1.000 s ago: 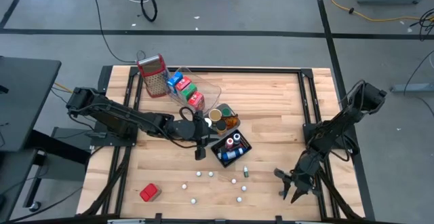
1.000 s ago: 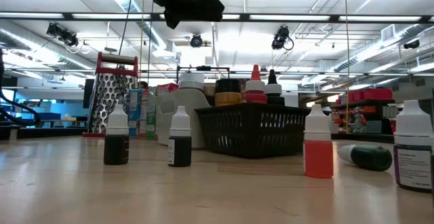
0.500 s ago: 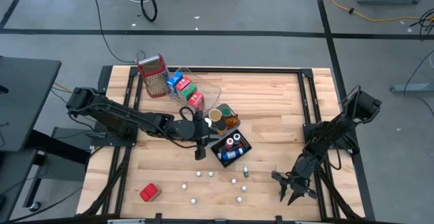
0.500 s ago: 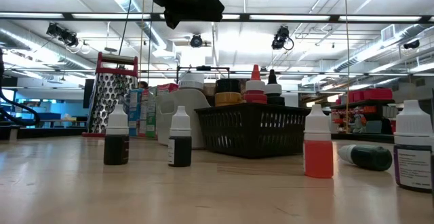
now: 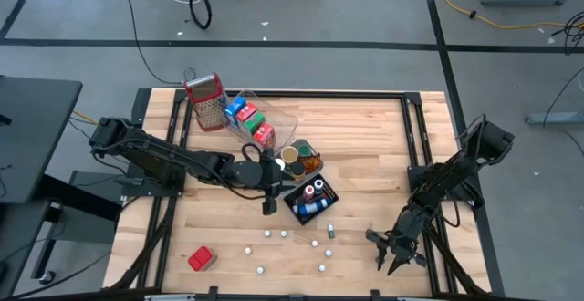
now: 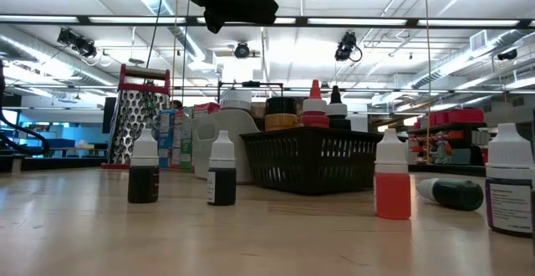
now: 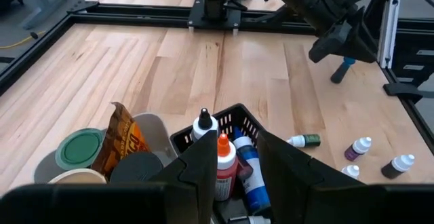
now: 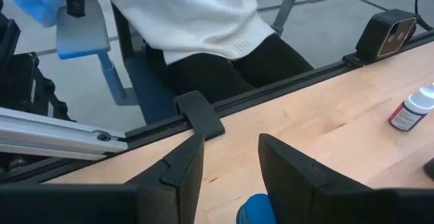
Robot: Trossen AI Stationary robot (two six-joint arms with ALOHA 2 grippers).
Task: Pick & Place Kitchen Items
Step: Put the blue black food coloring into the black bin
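The left gripper (image 5: pixel 267 208), fingers parted with nothing between them, hangs just beside the black basket (image 5: pixel 294 206) of small bottles — its nearest goods. The right gripper (image 5: pixel 391 254), also parted and empty, sits well right of the scattered bottles (image 5: pixel 315 243).

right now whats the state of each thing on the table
left gripper: open, empty, above the black basket
right gripper: open, empty, near the table's edge
black basket: holds upright bottles
green bottle: lying on its side
red bottle: upright, capped
grater: upright
red carton: lying alone on the table
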